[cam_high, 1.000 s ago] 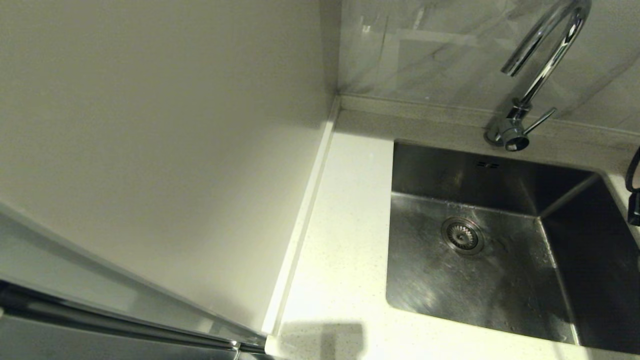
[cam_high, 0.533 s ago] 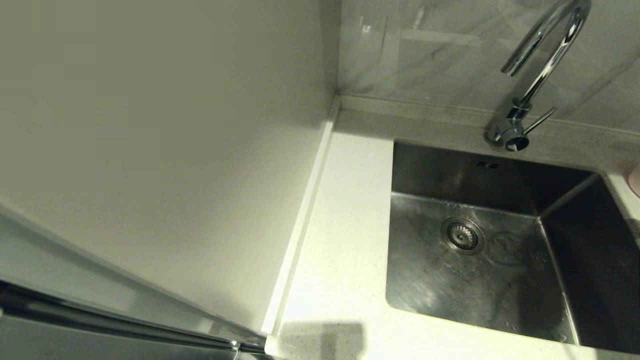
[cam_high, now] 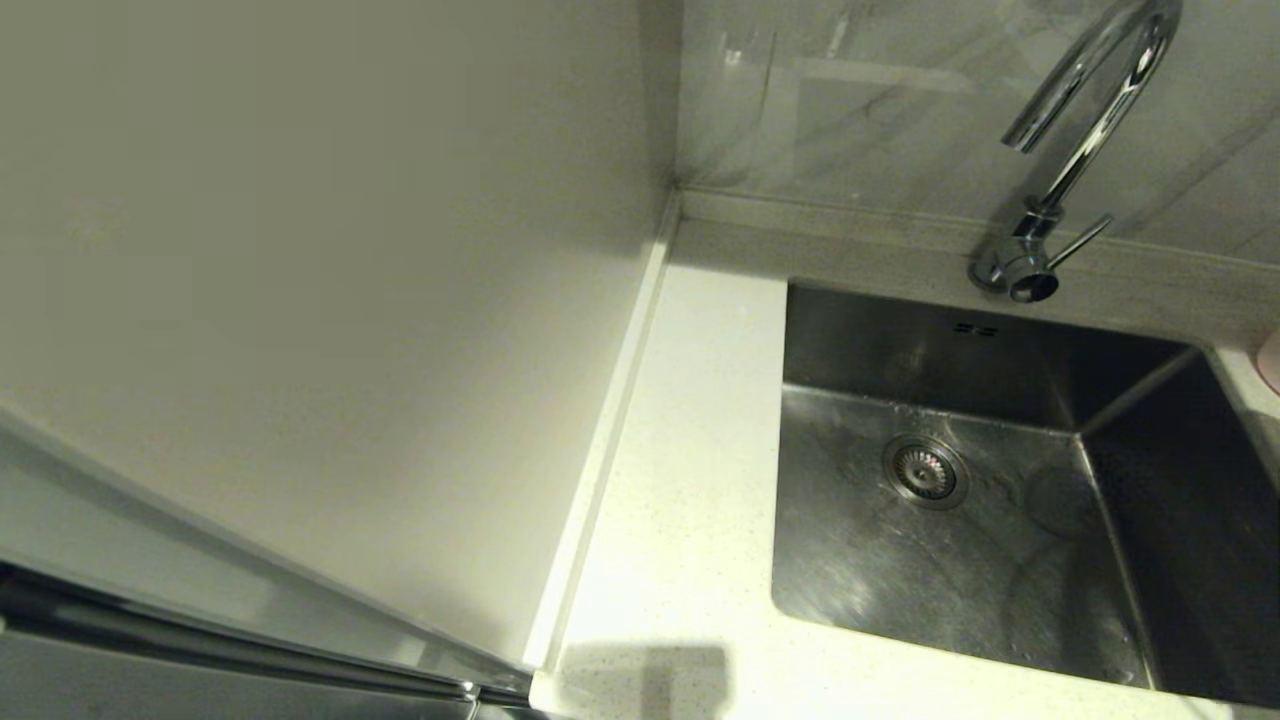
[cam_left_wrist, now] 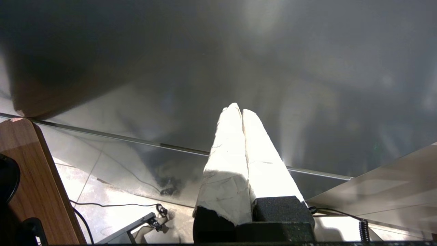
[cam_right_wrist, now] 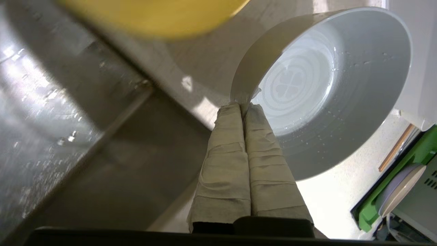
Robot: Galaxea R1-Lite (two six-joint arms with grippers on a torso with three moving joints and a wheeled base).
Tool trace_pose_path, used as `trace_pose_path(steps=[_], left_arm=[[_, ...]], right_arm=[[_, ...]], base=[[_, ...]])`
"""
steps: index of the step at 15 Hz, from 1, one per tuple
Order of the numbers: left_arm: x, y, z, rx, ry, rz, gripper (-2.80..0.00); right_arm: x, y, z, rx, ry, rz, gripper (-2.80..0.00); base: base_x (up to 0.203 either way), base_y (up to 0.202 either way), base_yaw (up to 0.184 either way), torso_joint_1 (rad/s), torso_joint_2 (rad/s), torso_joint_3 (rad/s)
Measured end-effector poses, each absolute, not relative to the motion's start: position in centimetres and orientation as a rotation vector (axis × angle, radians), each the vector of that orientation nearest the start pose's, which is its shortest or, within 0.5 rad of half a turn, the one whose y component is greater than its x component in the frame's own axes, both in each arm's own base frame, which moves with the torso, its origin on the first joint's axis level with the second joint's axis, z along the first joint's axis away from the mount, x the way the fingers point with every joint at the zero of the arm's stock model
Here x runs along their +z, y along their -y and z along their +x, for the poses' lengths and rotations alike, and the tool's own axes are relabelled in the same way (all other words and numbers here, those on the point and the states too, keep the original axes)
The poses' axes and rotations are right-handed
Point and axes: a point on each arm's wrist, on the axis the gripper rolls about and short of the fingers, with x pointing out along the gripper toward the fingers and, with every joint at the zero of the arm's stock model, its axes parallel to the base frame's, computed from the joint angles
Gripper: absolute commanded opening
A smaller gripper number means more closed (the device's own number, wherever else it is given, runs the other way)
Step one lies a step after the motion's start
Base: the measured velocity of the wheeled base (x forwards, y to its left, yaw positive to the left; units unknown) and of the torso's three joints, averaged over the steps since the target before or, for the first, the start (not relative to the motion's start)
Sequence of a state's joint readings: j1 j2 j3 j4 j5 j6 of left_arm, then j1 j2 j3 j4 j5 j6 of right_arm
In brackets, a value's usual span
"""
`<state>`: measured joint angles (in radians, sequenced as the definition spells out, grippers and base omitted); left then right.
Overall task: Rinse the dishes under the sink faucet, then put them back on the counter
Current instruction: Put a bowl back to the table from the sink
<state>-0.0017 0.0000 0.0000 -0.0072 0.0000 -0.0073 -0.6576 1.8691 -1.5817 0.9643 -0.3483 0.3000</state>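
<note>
A: What does the right pincer hold?

B: Its two cloth-wrapped fingers are pressed together on the rim of a small round white glossy bowl. The bowl is about upright, its open mouth facing the wrist camera, with water drops on the inside. A clover-like mark shows on its bottom.

A: Where is this bowl?

B: It is above the white speckled tabletop, beside the brushed stainless steel sink. I cannot tell whether it touches the tabletop. A yellow round bowl is near it, only partly seen.

A: And the left pincer?

B: The left pincer has its white fingers closed together with nothing between them. It is away from the sink, before a grey glossy panel.

A: What does the head view show?

B: The sink with its round strainer drain, the chrome gooseneck faucet behind it with its spout curving over the basin, and a sliver of a pale pink bowl at the right edge.
</note>
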Motion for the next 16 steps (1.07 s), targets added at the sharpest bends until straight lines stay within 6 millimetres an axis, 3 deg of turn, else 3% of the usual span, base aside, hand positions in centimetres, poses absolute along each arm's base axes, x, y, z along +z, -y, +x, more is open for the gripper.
trace_pose_path(steps=[5, 6, 7, 16], left_arm=[[7.6, 0.0, -2.3, -0.002, 0.007, -0.008, -2.8], [7.6, 0.0, -2.3, -0.002, 0.007, -0.008, -2.8], [7.6, 0.0, -2.3, -0.002, 0.007, -0.007, -2.8], [7.6, 0.0, -2.3, -0.002, 0.007, -0.007, -2.8]], right_arm=[[20.0, 20.8, 24.1, -1.076, -1.185, 0.454, -2.8], [19.8, 20.9, 24.1, -1.076, -1.193, 0.455, -0.81], [19.7, 20.9, 24.1, -1.078, -1.199, 0.457, 0.0], [19.9, 21.3, 24.0, -1.09, -1.176, 0.463, 0.0]], base=[[0.0, 0.0, 0.0, 0.0, 0.0, 0.0], [0.0, 0.0, 0.0, 0.0, 0.0, 0.0], [0.0, 0.0, 0.0, 0.0, 0.0, 0.0], [0.0, 0.0, 0.0, 0.0, 0.0, 0.0]])
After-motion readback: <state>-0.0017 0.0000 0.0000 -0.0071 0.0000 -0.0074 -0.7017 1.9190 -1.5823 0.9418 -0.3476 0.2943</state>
